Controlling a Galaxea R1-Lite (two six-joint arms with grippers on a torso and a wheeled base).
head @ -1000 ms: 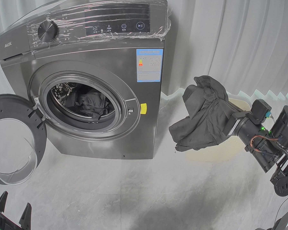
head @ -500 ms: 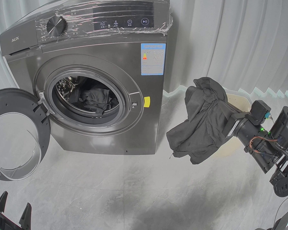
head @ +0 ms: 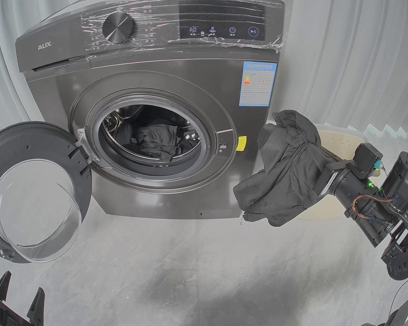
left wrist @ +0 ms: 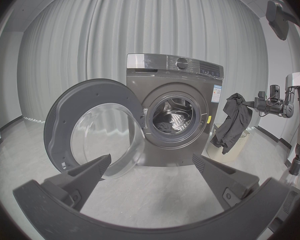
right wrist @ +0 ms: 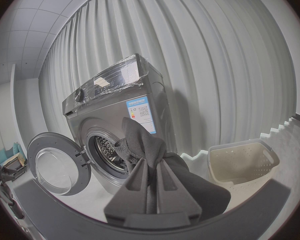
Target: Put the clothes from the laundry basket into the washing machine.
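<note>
The right gripper (right wrist: 151,162) pinches a limp, dark grey knit garment (head: 285,173) between its two wedge-shaped fingers, and the cloth hangs in soft folds in the air between the brushed-metal washing machine (head: 167,73) and the cream, perforated plastic laundry basket (right wrist: 236,144). The machine's round door (head: 31,191), with its clear domed window, stands wide. Another dark crumpled piece (head: 161,139) lies in the drum, and the left gripper (left wrist: 150,156) sits low, fingers spread, empty.

Washing machine (head: 149,75) front: blue label (head: 257,83), print illegible; play-pause symbol (head: 253,32) on panel (head: 222,21).

White pleated curtains (head: 358,46), grey marbled floor (head: 190,272), panelled ceiling (right wrist: 33,17)
</note>
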